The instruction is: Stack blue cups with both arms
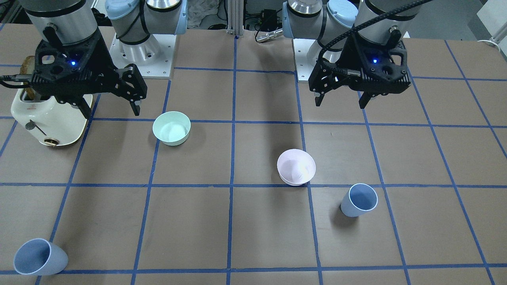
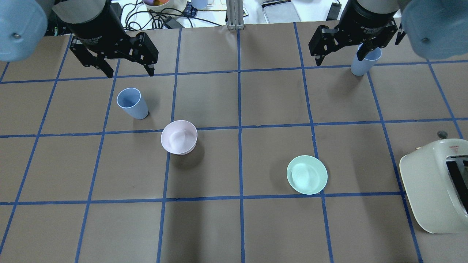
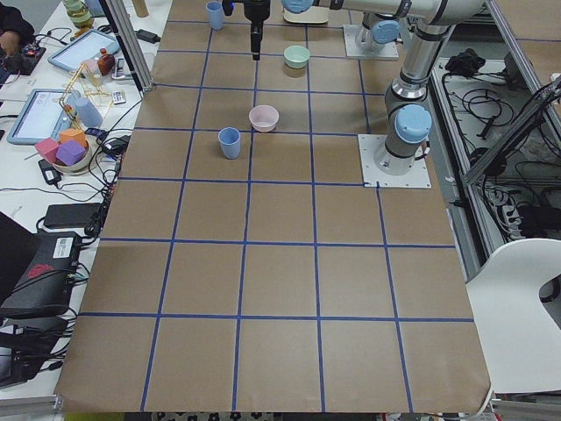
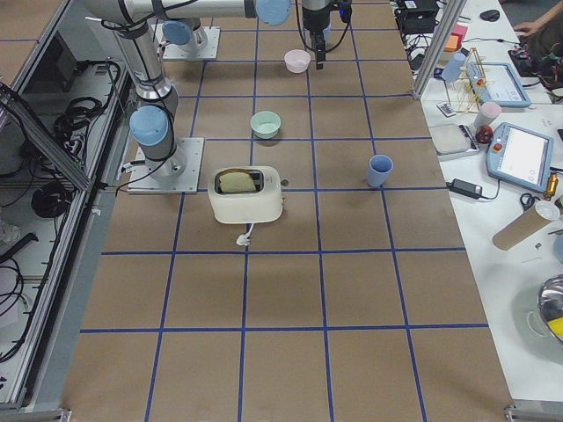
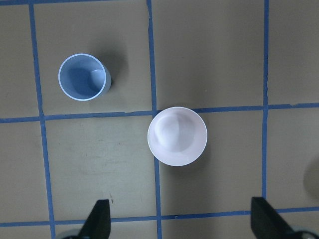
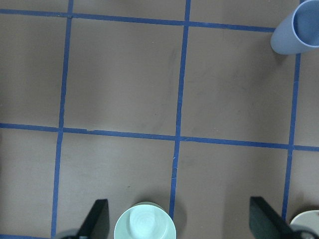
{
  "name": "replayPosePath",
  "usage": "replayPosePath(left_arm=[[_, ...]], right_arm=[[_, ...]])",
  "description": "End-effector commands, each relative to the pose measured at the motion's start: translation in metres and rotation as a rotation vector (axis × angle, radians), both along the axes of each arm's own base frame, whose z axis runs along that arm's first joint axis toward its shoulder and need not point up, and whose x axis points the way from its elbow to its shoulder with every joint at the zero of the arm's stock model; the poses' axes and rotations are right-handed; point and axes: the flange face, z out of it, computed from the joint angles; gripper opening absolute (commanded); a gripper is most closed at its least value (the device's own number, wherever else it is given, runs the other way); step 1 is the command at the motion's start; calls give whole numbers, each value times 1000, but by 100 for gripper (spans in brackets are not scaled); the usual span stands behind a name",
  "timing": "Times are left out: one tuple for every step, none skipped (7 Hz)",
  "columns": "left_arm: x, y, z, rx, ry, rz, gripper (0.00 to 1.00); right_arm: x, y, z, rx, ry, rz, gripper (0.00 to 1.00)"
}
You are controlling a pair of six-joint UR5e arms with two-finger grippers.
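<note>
One blue cup [image 2: 132, 103] stands upright on the table next to the pink bowl; it also shows in the front view [image 1: 358, 200] and the left wrist view [image 5: 83, 77]. The second blue cup [image 2: 365, 60] stands at the far edge on my right side; it also shows in the front view [image 1: 37, 257] and the right wrist view [image 6: 296, 32]. My left gripper [image 2: 129, 74] hangs open and empty above the table, just beyond the first cup. My right gripper [image 2: 338, 60] hangs open and empty beside the second cup, partly covering it from overhead.
A pale pink bowl [image 2: 179, 137] sits just right of the first cup. A mint-green bowl [image 2: 306, 174] sits right of centre. A cream toaster [image 2: 437, 186] with bread stands at the near right edge. Blue tape lines grid the brown table.
</note>
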Motion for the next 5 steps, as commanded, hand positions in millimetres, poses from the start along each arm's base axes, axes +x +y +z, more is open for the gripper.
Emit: replayPosePath(left_arm=[[6,-53,-74,59,-36,6,100],[28,-85,-119,76,-131,32,100],[59,-108,-163,107,-141,77,100],[77,-117,-191,144,-134,101,100],[78,-123,-205,149,-134,102,100]], right_arm=[[-1,-1,0,-3,1,-2,100],[1,0,-2,6,-2,2,100],[3,-2,10,-27,-5,7,100],[-2,-12,-3,1,4,12,100],[-21,-35,-24,33,26,-21,100]])
